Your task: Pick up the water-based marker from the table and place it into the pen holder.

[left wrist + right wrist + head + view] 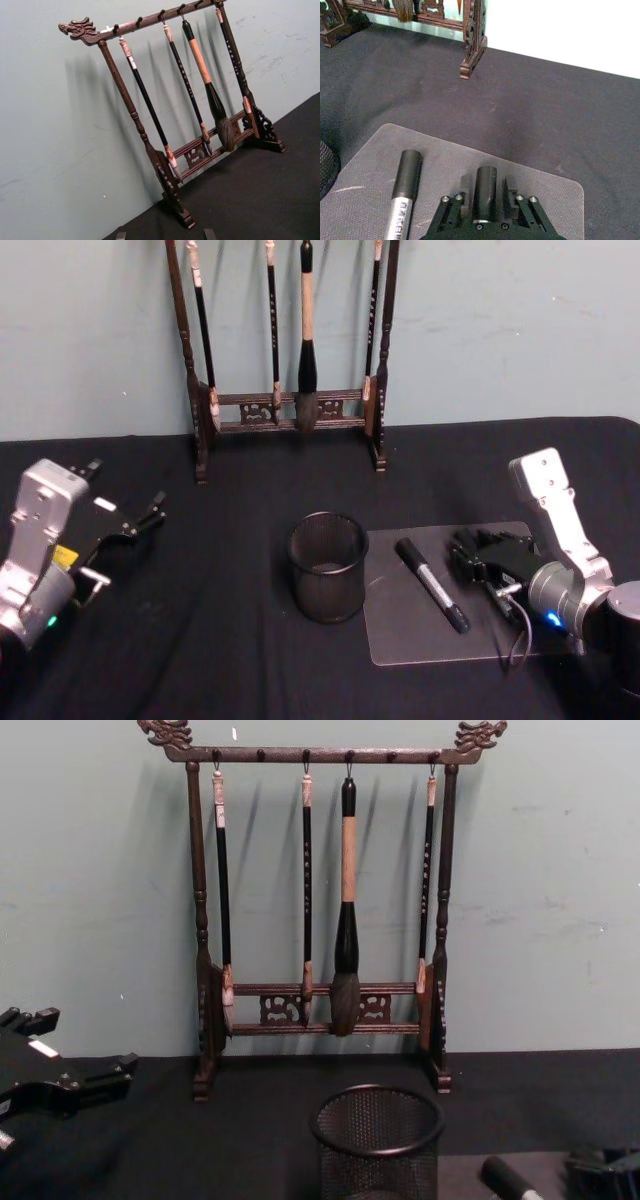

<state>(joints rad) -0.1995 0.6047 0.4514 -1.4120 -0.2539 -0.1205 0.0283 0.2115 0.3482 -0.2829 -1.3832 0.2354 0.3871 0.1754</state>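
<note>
A water-based marker [432,583] with a black cap and a silver body lies on a grey patch [400,635] of the black table [200,660], just right of the black mesh pen holder [328,565], which stands upright. My right gripper [478,552] sits low over the patch, right beside that marker [406,192]. In the right wrist view a second dark cylinder [485,180], like a marker's cap, rests in the middle of the right gripper [487,200]. My left gripper [125,540] hovers open and holds nothing at the table's left side, far from the pen holder.
A tall dark wooden brush rack [290,410] with hanging brushes stands at the back against the wall, behind the pen holder [378,1140]. Black cloth lies bare between the left gripper [70,1050] and the holder.
</note>
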